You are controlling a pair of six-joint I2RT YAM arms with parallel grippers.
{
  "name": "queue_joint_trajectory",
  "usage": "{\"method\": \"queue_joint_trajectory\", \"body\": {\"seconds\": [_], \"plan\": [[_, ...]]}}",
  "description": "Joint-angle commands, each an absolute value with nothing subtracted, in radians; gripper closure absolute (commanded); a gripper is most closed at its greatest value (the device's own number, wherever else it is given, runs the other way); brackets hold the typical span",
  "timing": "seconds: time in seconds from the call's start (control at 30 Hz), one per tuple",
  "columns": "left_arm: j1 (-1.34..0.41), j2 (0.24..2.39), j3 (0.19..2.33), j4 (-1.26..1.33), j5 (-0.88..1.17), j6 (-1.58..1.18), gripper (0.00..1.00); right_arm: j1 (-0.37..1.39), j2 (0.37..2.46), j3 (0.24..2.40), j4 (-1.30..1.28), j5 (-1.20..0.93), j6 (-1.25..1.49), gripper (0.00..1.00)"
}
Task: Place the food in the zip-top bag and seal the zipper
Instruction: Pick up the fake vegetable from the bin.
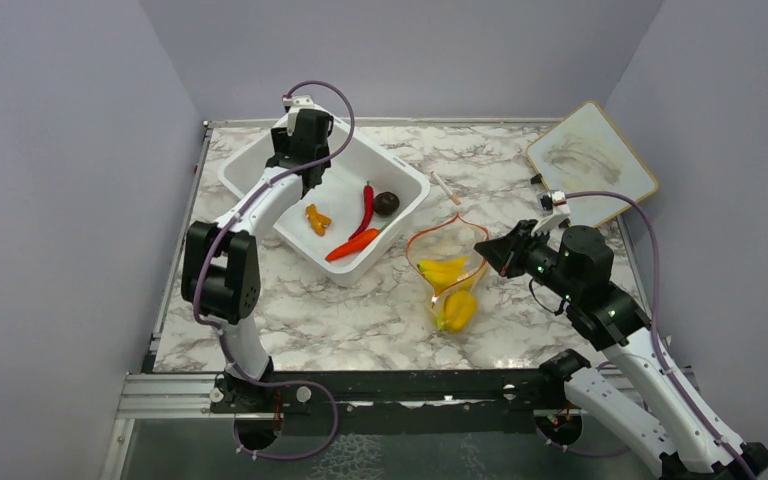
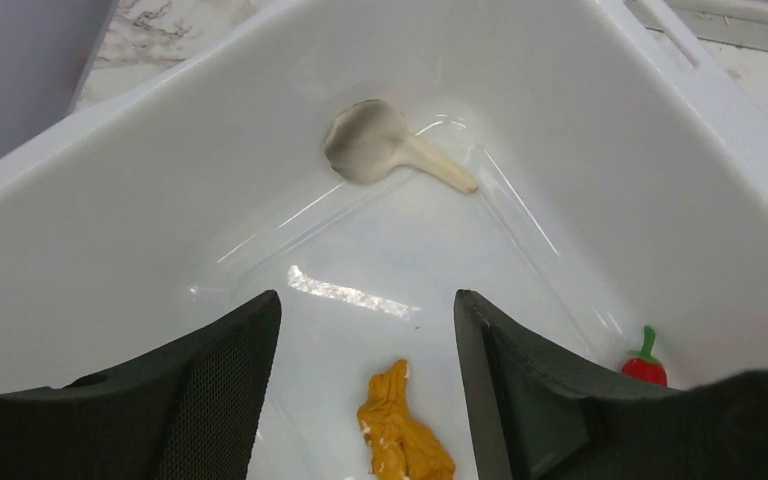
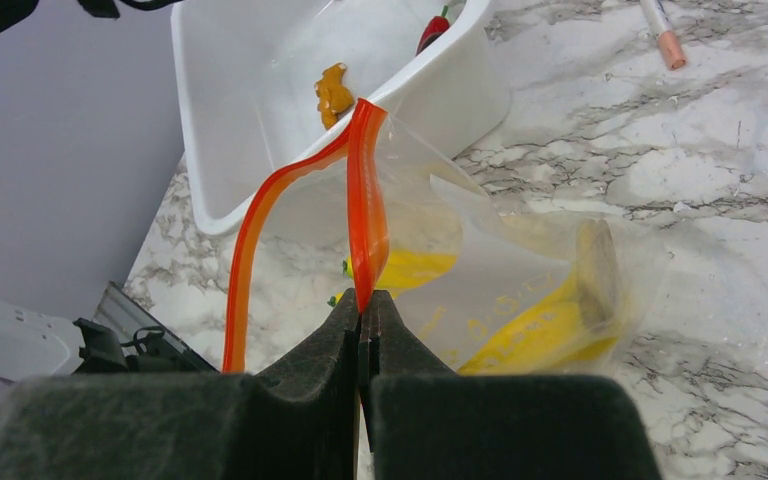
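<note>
A: L gripper (image 2: 365,300)?
B: Fingers spread, nothing betw. them, hanging over the white tub (image 2: 110,200). Orange bits (image 2: 400,430) lie under the gap, red chili (image 2: 643,365) sits just off its right finger, and a beige mushroom-shaped piece (image 2: 380,150) is farther ahead.
A: R gripper (image 3: 362,305)?
B: Pinched tight on the zipper (image 3: 365,200), lifting that rim. The zip-top bag (image 3: 500,260) gapes open straight ahead of it.
A: Rest of the food?
B: Banana (image 3: 540,330) and yellow pepper (image 1: 457,310) are inside the bag, right by the R fingers. Carrot (image 1: 352,245) and dark brown fruit (image 1: 386,203) are in the tub, apart from the L gripper, toward the bag side.
</note>
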State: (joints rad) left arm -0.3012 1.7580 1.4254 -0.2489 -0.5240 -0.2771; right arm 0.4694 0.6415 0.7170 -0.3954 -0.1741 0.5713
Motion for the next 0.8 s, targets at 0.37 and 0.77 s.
{"method": "queue_joint_trajectory", "body": {"seconds": [0.37, 0.77], "plan": [[-0.244, 2.068, 1.649, -0.246, -0.554, -0.729, 0.59, 0.468, 0.622, 0.737, -0.382, -0.146, 0.547, 0.99], [-0.23, 2.218, 1.772, -0.255, -0.475, -0.883, 0.63, 0.468, 0.65, 0.733, -0.352, -0.14, 0.53, 0.99]]}}
